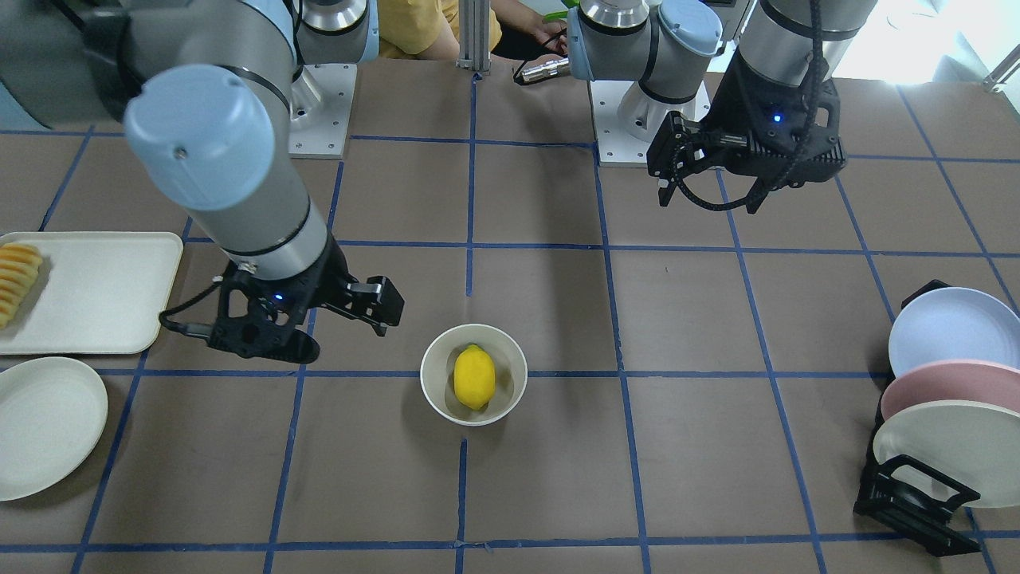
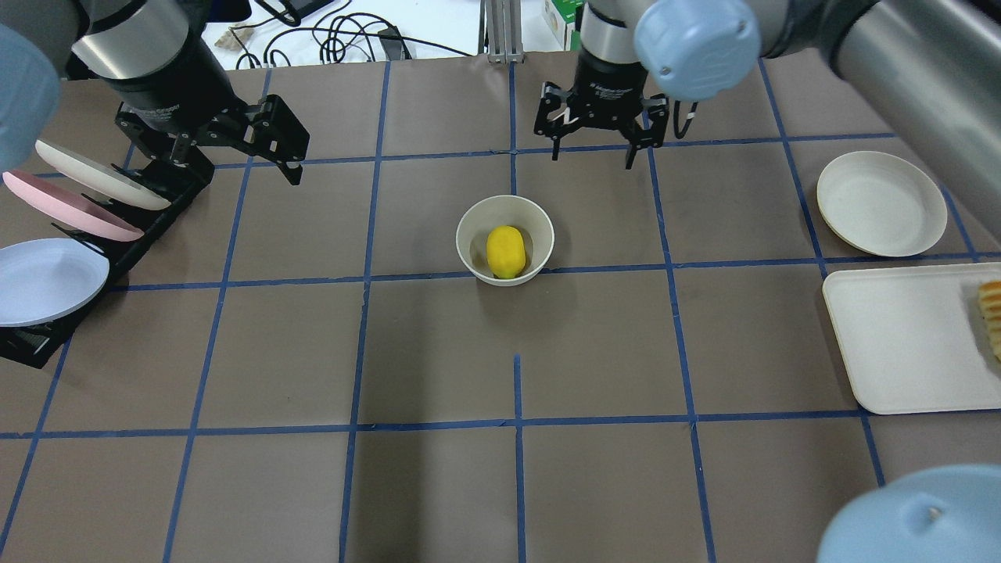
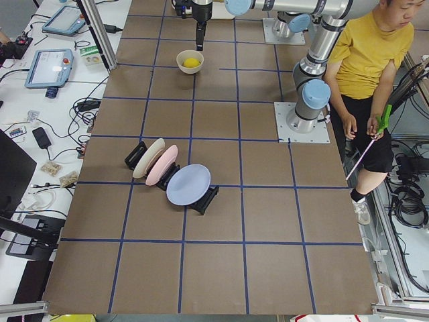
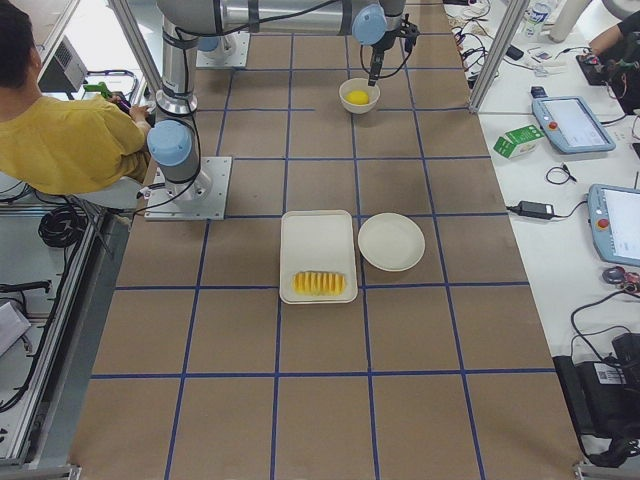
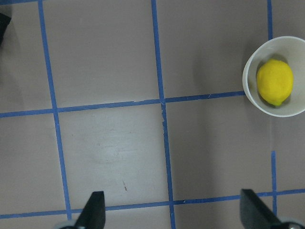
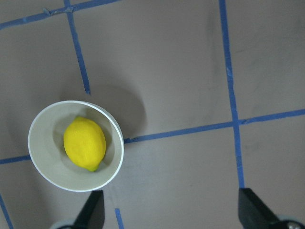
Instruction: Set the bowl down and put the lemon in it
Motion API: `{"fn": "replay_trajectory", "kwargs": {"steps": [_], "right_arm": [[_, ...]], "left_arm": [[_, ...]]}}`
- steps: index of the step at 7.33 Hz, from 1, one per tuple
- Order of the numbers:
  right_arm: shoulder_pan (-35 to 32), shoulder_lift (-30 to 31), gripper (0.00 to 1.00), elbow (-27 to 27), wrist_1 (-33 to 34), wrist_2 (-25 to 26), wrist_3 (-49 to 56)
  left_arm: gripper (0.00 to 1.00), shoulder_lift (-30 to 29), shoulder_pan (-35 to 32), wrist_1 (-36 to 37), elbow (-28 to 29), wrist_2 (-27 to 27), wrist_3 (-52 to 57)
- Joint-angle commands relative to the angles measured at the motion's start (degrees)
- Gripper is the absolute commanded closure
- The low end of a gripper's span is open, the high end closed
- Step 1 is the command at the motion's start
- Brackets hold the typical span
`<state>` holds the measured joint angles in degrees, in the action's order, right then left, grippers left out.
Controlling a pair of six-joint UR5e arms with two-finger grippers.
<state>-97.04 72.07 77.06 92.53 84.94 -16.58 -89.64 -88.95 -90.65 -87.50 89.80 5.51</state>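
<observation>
Both jaws read wide open and empty to me, left gripper (image 1: pixel 709 203) and right gripper (image 2: pixel 590 159) hanging high, lemon (image 2: pixel 505 251) lying inside bowl (image 2: pixel 468 228) at centre of overhead view.

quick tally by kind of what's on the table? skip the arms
bowl: 1
lemon: 1
plates: 4 (flat cream plate, upright cream plate, pink plate, pale blue plate)
plate rack: 1
tray: 1
sliced food: 1 portion
Total: 9
</observation>
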Motion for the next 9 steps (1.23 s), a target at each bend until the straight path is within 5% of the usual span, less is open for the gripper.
{"fn": "replay_trajectory", "kwargs": {"steps": [1,2,6,9], "right_arm": [[2.4,6.1,0.00,0.9,-5.6,0.1,7.0],[3.1,9.4,0.00,3.0,-9.8,0.5,7.3],[7.0,17.4,0.00,13.4,-9.7,3.4,7.6],[7.3,18.2,0.00,13.6,-9.6,3.5,8.0]], "left_arm": [[0.00,0.0,0.0,-0.1,0.0,-0.1,-0.1],[0.00,0.1,0.0,-0.1,-0.1,-0.1,-0.1],[0.00,0.1,0.0,-0.1,-0.2,-0.2,0.2],[0.00,0.0,-0.1,0.0,-0.2,-0.4,0.2]]}}
